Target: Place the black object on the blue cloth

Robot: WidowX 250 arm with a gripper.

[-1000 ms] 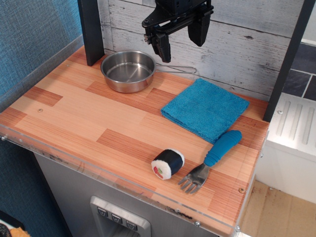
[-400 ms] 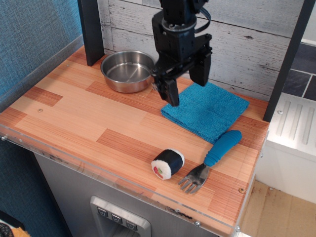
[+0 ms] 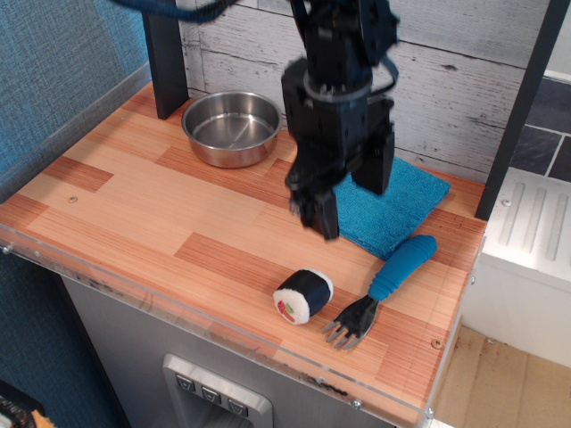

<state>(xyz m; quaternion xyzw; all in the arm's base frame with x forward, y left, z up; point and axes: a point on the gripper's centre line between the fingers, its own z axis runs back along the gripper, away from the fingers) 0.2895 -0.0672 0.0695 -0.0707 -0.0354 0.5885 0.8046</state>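
The black object, a small sushi roll (image 3: 303, 293) with a black wrap and a white end with a red-and-green centre, lies on its side on the wooden table near the front edge. The blue cloth (image 3: 393, 203) lies flat at the back right, partly hidden by my arm. My black gripper (image 3: 351, 200) hangs open and empty above the cloth's near-left edge, above and behind the roll, not touching it.
A metal pan (image 3: 231, 127) stands at the back left by a dark post (image 3: 164, 55). A blue-handled metal fork (image 3: 384, 284) lies just right of the roll. The table's front edge has a clear plastic lip (image 3: 223, 334).
My gripper has come down from high at the back wall and moved forward, toward the roll. It stays open. The roll, cloth, pan and fork have not moved.
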